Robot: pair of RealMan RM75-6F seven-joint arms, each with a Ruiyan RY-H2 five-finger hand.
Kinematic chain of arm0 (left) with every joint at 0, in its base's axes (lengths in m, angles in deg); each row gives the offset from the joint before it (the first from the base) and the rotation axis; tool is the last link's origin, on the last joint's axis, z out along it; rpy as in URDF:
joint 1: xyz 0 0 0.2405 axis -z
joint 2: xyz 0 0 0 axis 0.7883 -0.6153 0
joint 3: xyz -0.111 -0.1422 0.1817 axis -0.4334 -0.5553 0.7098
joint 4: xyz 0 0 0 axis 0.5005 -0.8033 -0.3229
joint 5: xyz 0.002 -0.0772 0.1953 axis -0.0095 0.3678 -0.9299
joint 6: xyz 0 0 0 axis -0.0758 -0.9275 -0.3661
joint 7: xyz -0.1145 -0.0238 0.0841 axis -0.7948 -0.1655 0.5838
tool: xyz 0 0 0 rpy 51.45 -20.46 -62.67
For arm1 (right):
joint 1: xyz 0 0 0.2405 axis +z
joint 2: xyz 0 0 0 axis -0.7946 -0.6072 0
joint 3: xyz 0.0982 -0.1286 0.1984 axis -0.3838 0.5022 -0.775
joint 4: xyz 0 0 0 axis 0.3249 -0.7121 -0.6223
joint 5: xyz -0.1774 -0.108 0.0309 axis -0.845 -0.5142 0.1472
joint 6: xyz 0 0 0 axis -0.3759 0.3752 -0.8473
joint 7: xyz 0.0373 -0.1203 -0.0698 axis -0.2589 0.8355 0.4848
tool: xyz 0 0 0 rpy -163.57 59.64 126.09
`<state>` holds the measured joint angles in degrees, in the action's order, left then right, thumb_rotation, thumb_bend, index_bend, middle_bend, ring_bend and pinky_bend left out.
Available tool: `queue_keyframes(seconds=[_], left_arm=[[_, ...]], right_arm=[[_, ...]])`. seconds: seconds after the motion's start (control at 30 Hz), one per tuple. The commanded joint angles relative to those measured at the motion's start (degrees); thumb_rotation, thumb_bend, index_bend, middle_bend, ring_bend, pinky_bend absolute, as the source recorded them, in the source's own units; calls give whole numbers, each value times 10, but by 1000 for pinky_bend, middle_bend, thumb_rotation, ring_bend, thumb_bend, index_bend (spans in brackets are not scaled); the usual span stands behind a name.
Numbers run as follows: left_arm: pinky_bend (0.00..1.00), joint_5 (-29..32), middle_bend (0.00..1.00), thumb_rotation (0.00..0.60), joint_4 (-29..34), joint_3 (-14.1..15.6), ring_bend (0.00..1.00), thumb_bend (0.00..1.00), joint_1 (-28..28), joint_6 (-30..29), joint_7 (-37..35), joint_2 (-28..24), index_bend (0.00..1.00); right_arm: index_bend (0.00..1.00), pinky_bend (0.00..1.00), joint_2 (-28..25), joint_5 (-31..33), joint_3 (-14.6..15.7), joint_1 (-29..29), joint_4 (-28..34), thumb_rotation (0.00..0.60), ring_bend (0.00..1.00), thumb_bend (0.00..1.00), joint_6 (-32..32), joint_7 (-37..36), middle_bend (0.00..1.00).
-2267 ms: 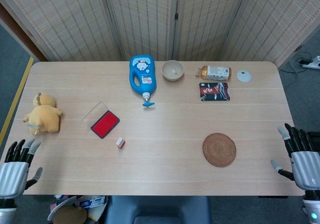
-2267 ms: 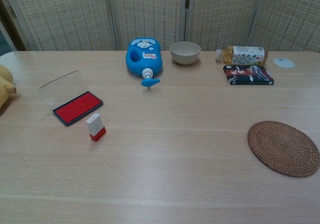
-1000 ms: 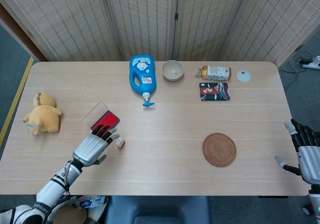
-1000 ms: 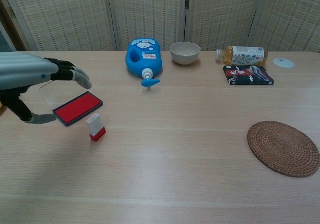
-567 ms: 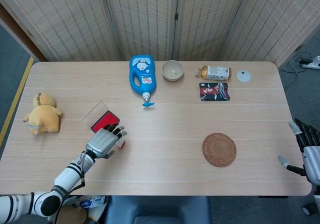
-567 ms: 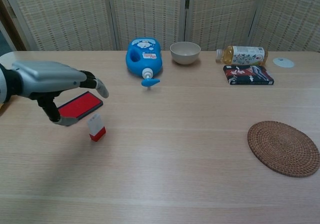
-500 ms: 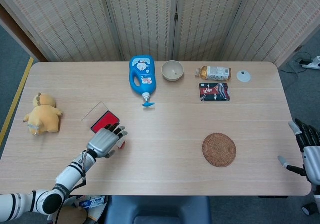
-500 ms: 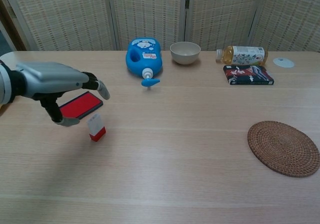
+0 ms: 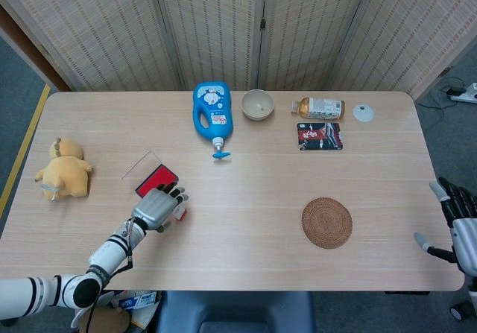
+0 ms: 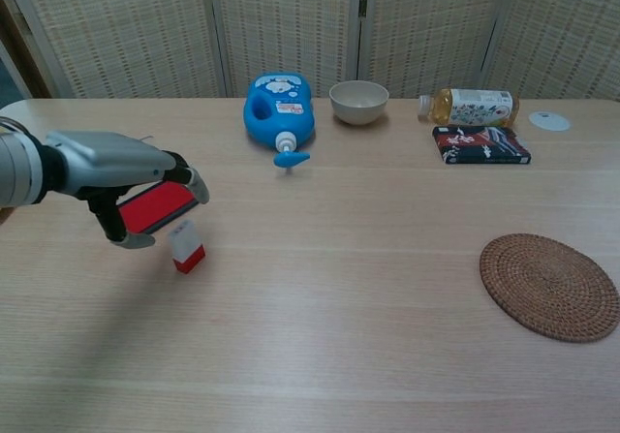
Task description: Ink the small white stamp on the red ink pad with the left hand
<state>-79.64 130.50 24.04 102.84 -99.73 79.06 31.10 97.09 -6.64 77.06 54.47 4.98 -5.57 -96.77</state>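
Table [image 10: 368, 288]: left hand [image 10: 126, 176] open above stamp [image 10: 186, 244], palm down.

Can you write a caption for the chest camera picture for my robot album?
Left robot hand hovers open over the small white stamp, next to the red ink pad.

Stamp [image 10: 187, 245]: small white block, red base, upright on table just right of pad. Pad [image 10: 158, 206]: flat, dark-framed, red ink face up, clear lid open behind, partly hidden
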Motion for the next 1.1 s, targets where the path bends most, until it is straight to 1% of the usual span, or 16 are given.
queue_keyframes(seconds=[0.03,0.17,0.3,0.57,0.87,1.1], left_arm=[[171,-1,134,600,-9,10,18,340,5,-2,-1,7,177],[176,-14,135,600,-24,17,18,340,9,11,-21,13,182],[176,-28,142,600,-37,17,18,343,12,25,-49,14,191],[176,-45,144,600,-69,24,18,346,17,38,-82,17,197],[176,-56,144,600,-94,31,20,346,22,49,-108,26,203],[176,-61,156,600,-103,38,24,346,24,48,-114,34,212]], right_arm=[[0,0,1,-2,1,-1,-1,600,0,204,-2,1,0],[0,0,3,-4,2,-1,0,600,0,204,-2,8,0],[0,0,5,-9,5,0,2,600,0,204,-1,16,0],[0,0,7,-8,5,0,3,600,0,204,-1,23,0],[0,0,8,-9,5,0,5,600,0,204,-1,28,0],[0,0,6,-14,7,-4,4,600,0,203,-11,23,0]])
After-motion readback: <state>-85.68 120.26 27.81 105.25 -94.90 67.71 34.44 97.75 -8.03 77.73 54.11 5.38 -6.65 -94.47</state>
